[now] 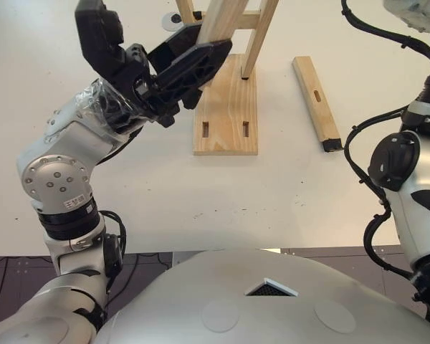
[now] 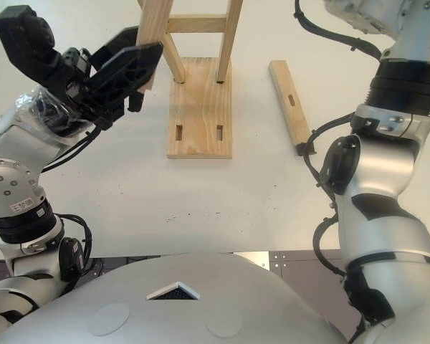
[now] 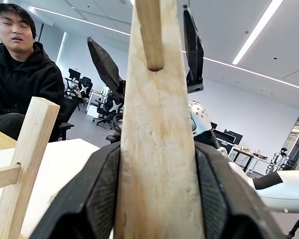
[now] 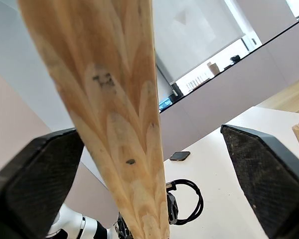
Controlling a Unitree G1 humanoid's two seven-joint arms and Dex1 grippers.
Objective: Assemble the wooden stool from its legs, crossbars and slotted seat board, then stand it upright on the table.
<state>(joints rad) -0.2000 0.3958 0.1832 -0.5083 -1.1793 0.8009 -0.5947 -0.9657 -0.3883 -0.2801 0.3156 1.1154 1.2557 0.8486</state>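
Observation:
The slotted seat board (image 1: 226, 107) lies flat on the white table (image 1: 201, 186). Two legs stand up from its far end, one leg (image 1: 256, 36) set in a slot. A crossbar (image 2: 197, 24) joins them. My left gripper (image 1: 193, 57) is shut on another piece of wood, and the piece (image 3: 159, 149) sits tight between its pads (image 3: 89, 199). My right gripper (image 4: 154, 169) is open around a leg (image 4: 119, 114). One of its pads (image 4: 40, 174) touches the wood and the other pad (image 4: 269, 169) stands clear. Two slots (image 1: 205, 129) at the board's near end are empty.
A loose wooden piece (image 1: 317, 102) with a slot lies on the table to the right of the board. A small round object (image 1: 172, 21) sits at the far side behind the left gripper. The near half of the table is bare.

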